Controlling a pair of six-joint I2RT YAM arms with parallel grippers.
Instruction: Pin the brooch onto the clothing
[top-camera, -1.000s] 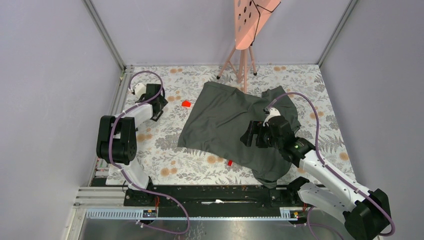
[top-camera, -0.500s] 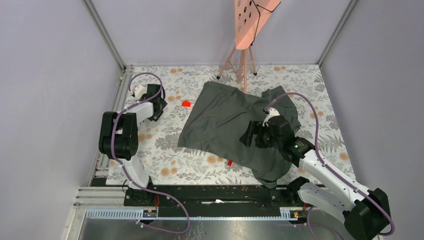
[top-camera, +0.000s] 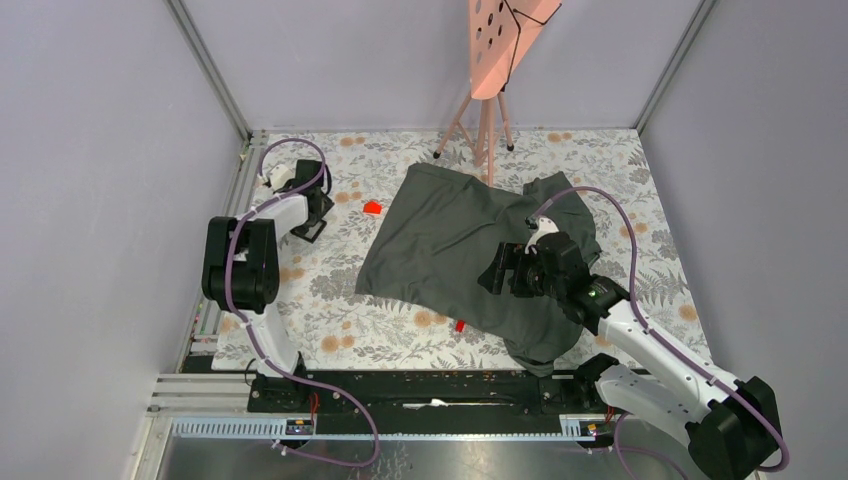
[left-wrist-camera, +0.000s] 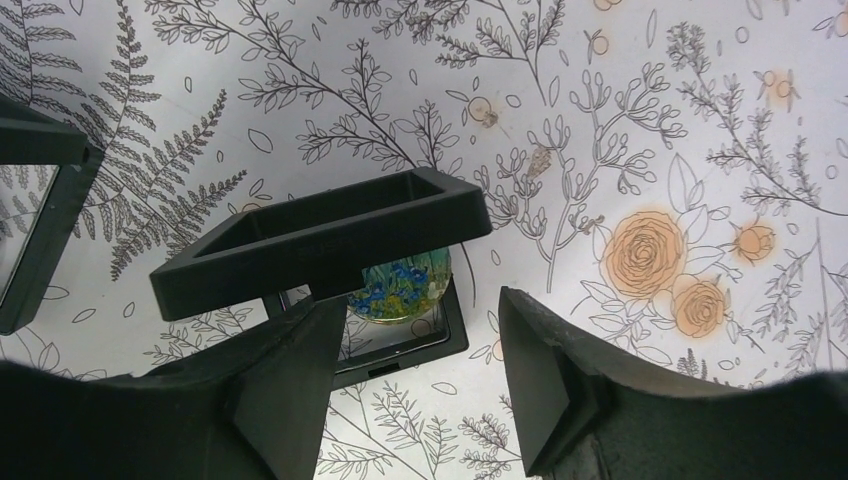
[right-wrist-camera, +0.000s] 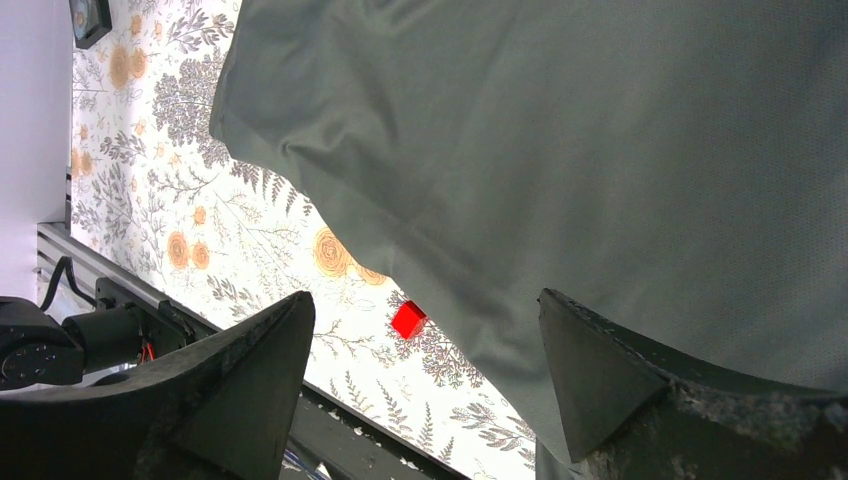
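Brooch | upper part hidden by black frame | pattern unclear

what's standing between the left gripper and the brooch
A black rectangular frame, probably the box's raised lid, lies across the brooch in the left wrist view and covers its upper part. The open left gripper hangs above it. Only the brooch's lower half shows, lying in the black box base.

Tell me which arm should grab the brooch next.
Left. The left end effector, open, hovers over the brooch in its black box; the right end effector hangs above the T-shirt, well away.
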